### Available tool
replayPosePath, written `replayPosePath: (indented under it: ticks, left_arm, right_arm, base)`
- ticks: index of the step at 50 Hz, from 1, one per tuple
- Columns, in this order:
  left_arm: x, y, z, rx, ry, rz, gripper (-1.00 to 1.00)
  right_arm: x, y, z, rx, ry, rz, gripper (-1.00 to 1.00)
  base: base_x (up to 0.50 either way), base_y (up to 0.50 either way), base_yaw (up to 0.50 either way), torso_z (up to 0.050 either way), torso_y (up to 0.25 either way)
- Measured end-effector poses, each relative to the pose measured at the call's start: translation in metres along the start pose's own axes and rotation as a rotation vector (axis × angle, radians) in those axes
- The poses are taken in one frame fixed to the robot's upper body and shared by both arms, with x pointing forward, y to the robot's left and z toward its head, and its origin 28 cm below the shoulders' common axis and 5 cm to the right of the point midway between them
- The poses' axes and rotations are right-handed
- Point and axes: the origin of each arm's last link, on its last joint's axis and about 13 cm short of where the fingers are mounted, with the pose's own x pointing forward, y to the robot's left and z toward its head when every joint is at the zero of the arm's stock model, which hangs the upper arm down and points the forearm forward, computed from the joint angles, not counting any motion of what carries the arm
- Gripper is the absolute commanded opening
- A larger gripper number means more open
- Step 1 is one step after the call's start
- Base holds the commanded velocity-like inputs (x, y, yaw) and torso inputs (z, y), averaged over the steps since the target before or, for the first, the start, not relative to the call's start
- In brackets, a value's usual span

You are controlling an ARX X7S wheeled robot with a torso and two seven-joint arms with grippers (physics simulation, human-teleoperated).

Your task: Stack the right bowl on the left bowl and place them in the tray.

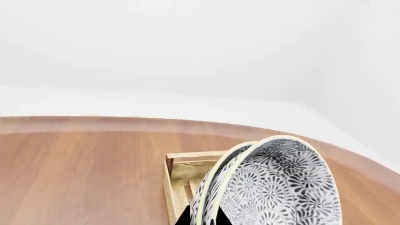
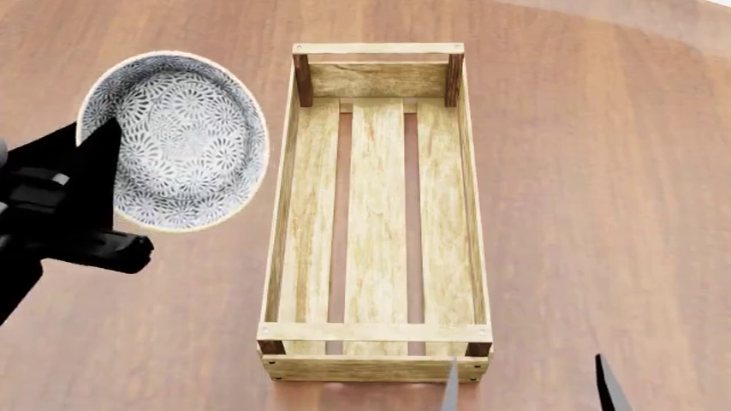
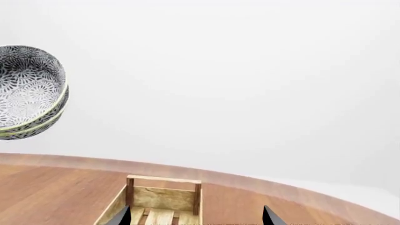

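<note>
Black and big at the near left of the head view, the left arm's fingers pinch the rim of the two stacked bowls and hold them up in the air. One bowl sits inside the other, and both have a gray flower pattern and a pale yellow edge. In the left wrist view you can see the two rims side by side, with the dark fingers closed on them. The bowls are tipped so the inside faces up toward the head camera. They hang over the brown wooden bench, just to the left of the tray, and they do not touch it. The tray is a long light-wood crate with three slats on the bottom, low walls and dark posts at its corners. It lies flat on the bench with nothing in it. In the right wrist view the bowls float high above the bench, off to one side of the tray. At the near right of the head view, two dark tips of the right arm's fingers poke in, spread wide apart and holding nothing, close to the tray's near right corner.
</note>
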Motion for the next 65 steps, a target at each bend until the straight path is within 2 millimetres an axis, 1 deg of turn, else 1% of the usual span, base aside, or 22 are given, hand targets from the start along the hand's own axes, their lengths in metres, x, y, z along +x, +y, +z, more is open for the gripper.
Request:
replayPosePath:
  ticks: [7, 13, 18, 23, 29, 37, 48, 57, 65]
  left_arm:
    - [0.012, -0.017, 0.011, 0.065, -0.031, -0.059, -1.0]
    - [0.025, -0.024, 0.019, 0.112, -0.056, -0.078, -1.0]
    - [0.035, -0.028, 0.02, 0.127, -0.063, -0.088, -1.0]
    - [0.044, -0.034, 0.015, 0.12, -0.053, -0.1, -1.0]
    - [0.052, -0.045, 0.006, 0.106, -0.029, -0.125, -1.0]
    - [0.059, -0.06, -0.004, 0.089, 0.0, -0.157, -1.0]
    - [0.065, -0.078, -0.012, 0.077, 0.027, -0.193, -1.0]
    - [0.077, -0.082, -0.02, 0.052, 0.073, -0.181, -1.0]
    - [0.092, -0.077, -0.029, 0.021, 0.123, -0.127, -1.0]
  right_arm:
    - [-0.001, -0.001, -0.001, 0.005, 0.004, -0.004, 1.0]
    - [-0.003, -0.002, -0.003, 0.008, 0.009, -0.004, 1.0]
    - [-0.004, -0.002, -0.005, 0.01, 0.013, -0.003, 1.0]
    - [-0.006, -0.002, -0.007, 0.012, 0.018, -0.001, 1.0]
    - [-0.008, -0.002, -0.009, 0.017, 0.023, -0.002, 1.0]
    - [-0.009, -0.003, -0.01, 0.021, 0.027, -0.003, 1.0]
    - [-0.011, -0.004, -0.012, 0.023, 0.035, -0.002, 1.0]
    - [-0.013, -0.005, -0.015, 0.022, 0.043, -0.003, 1.0]
    - [-0.015, -0.007, -0.018, 0.02, 0.052, -0.005, 1.0]
  base:
    - [0.0, 0.0, 0.0, 0.001, 0.001]
    - [0.0, 0.0, 0.0, 0.0, 0.0]
    - [0.0, 0.0, 0.0, 0.0, 0.002]
    - [0.0, 0.0, 0.0, 0.0, 0.0]
    - [0.0, 0.0, 0.0, 0.0, 0.002]
    - [0.0, 0.0, 0.0, 0.0, 0.0]
    - [0.0, 0.0, 0.0, 0.001, 0.001]
    - [0.0, 0.0, 0.0, 0.0, 0.001]
    - [0.0, 0.0, 0.0, 0.0, 0.001]
